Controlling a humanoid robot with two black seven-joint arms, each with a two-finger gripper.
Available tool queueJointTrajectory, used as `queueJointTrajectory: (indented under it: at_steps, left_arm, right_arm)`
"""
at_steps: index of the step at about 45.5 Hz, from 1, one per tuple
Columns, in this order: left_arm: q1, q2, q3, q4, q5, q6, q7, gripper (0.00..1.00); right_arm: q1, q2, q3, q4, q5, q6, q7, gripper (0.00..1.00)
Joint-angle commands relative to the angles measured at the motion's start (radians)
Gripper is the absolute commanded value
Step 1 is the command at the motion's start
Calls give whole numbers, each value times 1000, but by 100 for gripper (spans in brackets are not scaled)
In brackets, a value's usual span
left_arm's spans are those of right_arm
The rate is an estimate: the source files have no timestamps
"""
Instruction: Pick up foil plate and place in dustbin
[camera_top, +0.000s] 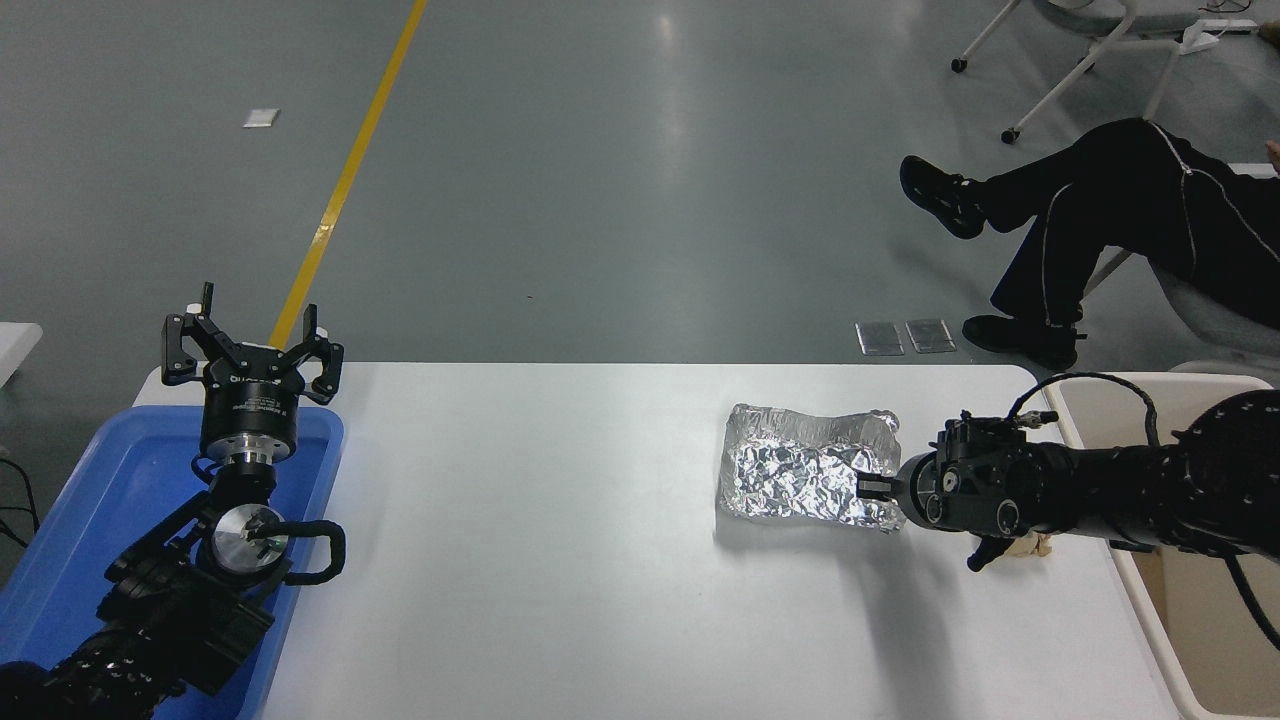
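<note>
The foil plate (805, 475), shiny crinkled silver, is at the table's right middle, lying on the white table (540, 560). My right gripper (868, 488) reaches in from the right and is shut on the plate's right rim. The beige dustbin (1170, 640) stands at the right edge of the table, partly hidden behind my right arm. My left gripper (250, 340) is parked open at the lower left, above the blue tray.
A shallow blue tray (90, 500) sits at the left edge under the left arm. A small tan paper wad (1030, 546) peeks out beneath my right wrist. A seated person's legs (1090, 220) are at the far right, beyond the table.
</note>
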Motion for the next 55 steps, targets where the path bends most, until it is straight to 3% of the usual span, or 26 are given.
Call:
queueJointTrajectory:
  at_steps: [1,26,39,49,55]
  left_arm:
    - [0,0,0,0,0,0,0,99]
    - [0,0,0,0,0,0,0,99]
    - [0,0,0,0,0,0,0,99]
    - [0,0,0,0,0,0,0,99]
    - [0,0,0,0,0,0,0,99]
  right_arm:
    - [140,-97,-2,163,8,9,0,0]
    - [834,-490,-266,767,14,312,0,0]
    - [1197,-553,-401,853,20,541,2,0]
    - [1391,-553,-444,855,93,705,2,0]
    - [1428,-554,-484,858,118,730,3,0]
